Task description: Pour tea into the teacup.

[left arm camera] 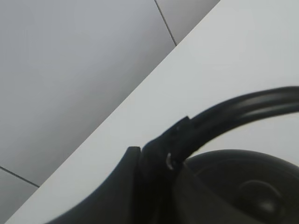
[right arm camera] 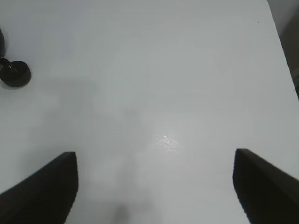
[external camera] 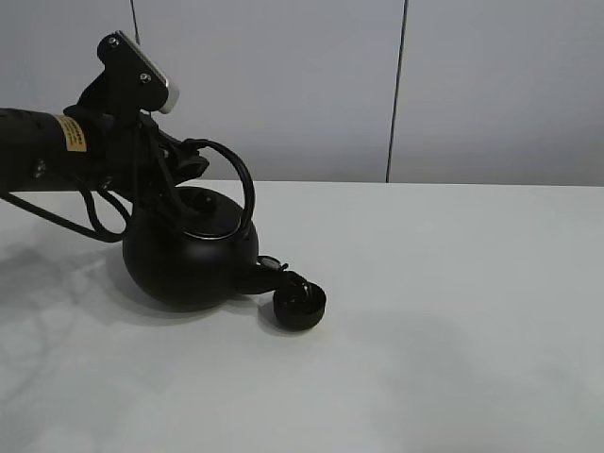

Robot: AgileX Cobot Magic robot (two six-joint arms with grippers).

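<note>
Beside the kettle (external camera: 189,264), the teacup (external camera: 300,306) sits apart from left fingers (left arm camera: 112,196).

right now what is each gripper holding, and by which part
Left gripper grips the kettle by its arched handle. Right gripper is open and holds nothing.

We see the left hand (external camera: 177,162) gripping the handle (external camera: 242,177) of the kettle (external camera: 187,262), spout (external camera: 265,275) tipped right over the teacup (external camera: 300,308) on the tabletop (external camera: 453,330).

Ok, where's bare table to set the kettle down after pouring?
Free: the table right of the teacup, wide and bare under the open right hand; also the strip in front of the kettle. Crowded: kettle spout over teacup, left hand and cables behind.
</note>
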